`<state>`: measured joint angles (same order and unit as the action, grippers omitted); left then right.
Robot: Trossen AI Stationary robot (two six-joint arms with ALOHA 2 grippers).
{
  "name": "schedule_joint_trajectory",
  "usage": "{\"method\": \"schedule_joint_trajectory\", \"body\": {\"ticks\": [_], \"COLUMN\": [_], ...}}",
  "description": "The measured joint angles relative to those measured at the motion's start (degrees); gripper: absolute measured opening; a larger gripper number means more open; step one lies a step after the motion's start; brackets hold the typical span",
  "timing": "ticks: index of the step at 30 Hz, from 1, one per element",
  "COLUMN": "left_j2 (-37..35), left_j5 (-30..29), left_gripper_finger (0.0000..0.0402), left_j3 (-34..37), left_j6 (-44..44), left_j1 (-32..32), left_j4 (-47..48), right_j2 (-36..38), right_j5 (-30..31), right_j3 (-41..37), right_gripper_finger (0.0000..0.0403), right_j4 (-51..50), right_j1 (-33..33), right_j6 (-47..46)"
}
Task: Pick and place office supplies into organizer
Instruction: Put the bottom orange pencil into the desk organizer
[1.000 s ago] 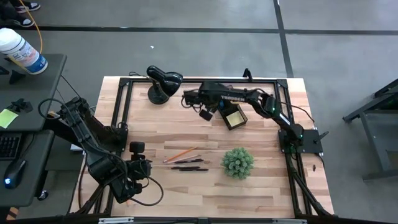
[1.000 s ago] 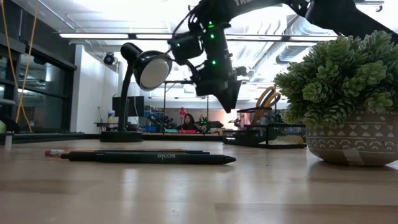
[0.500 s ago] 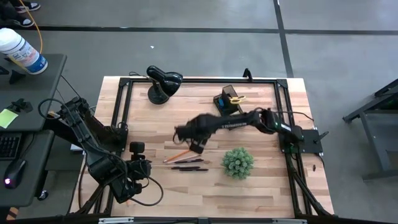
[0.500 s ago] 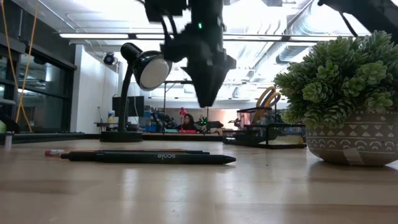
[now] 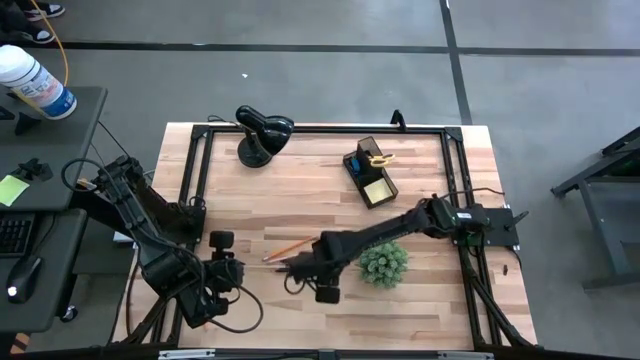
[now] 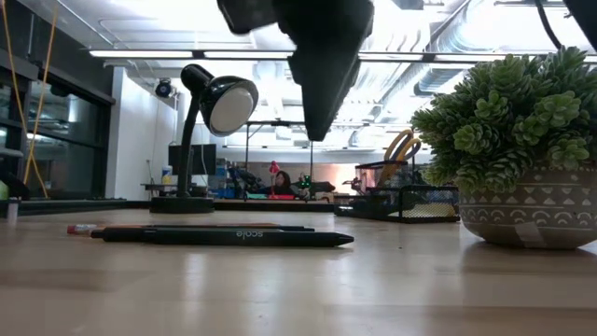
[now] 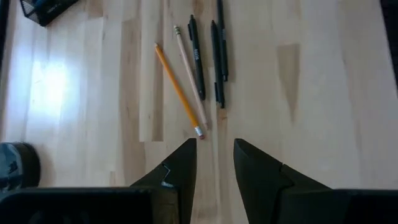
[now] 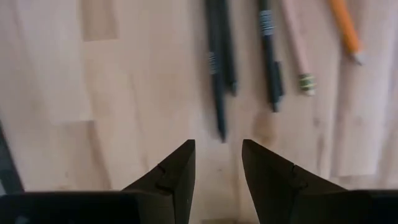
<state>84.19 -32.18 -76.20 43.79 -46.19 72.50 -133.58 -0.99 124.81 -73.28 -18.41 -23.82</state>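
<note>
Pens [image 5: 305,266] & pencils [image 5: 288,246] flat mid-table; scissors [image 5: 378,158], sticky pad [image 5: 377,189] in organizer [image 5: 357,165]

We saw two dark, matte-black arms built of slim jointed links, each ending in a blocky wrist housing. The left arm [image 5: 150,240] trailed loops of thin black cable along its links and out past the left gripper [image 7: 214,163], whose two fingers [image 7: 180,169] were wedge-shaped black plastic, each tapering to a blunt tip with a small notch moulded on its inner edge. The right arm [image 5: 400,225] carried a boxy black base with a small pale label, and the right gripper [image 8: 217,165] showed the same paired wedges, its fingertips [image 8: 264,171] smooth and unmarked.
</note>
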Motion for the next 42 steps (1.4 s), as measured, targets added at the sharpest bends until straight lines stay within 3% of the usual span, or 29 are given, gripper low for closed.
{"method": "schedule_joint_trajectory", "body": {"ticks": [5, 10, 19, 25, 30, 35, 42], "left_j2": [1.44, 4.66, 10.41, 15.13, 16.71, 16.87, 19.86], "left_j5": [3.73, 12.4, 23.65, 23.88, 21.24, 22.83, 33.15], "left_gripper_finger": [0.0095, 0.0095, 0.0095, 0.0095, 0.0095, 0.0095, 0.0095], "left_j3": [-0.02, -0.02, 0.0, 0.02, 0.02, 0.02, 0.0], "left_j6": [2.51, 12.84, 41.66, 58.26, 58.2, 59.83, 61.74], "left_j1": [-1.62, -5.08, -7.06, -6.36, -5.83, -5.87, -2.39], "left_j4": [-1.15, -0.32, 4.65, 8.14, 4.98, 5.07, 8.15], "right_j2": [0.0, 0.02, 0.04, 0.04, 0.04, 0.04, 0.04], "right_j5": [1.44, 2.33, 4.94, 4.26, 2.73, 0.96, -1.54], "right_j3": [-0.02, -0.02, -0.04, -0.04, -0.04, -0.04, -0.07], "right_gripper_finger": [0.0129, 0.0129, 0.0129, 0.0129, 0.0129, 0.0129, 0.0129], "right_j4": [3.23, 5.56, 8.22, 8.9, 8.92, 8.67, 5.3], "right_j1": [-1.92, -1.98, -0.71, 0.21, 0.78, 0.91, 1.11], "right_j6": [0.19, -1.31, -1.65, -1.23, 0.12, 3.39, 8.06]}}
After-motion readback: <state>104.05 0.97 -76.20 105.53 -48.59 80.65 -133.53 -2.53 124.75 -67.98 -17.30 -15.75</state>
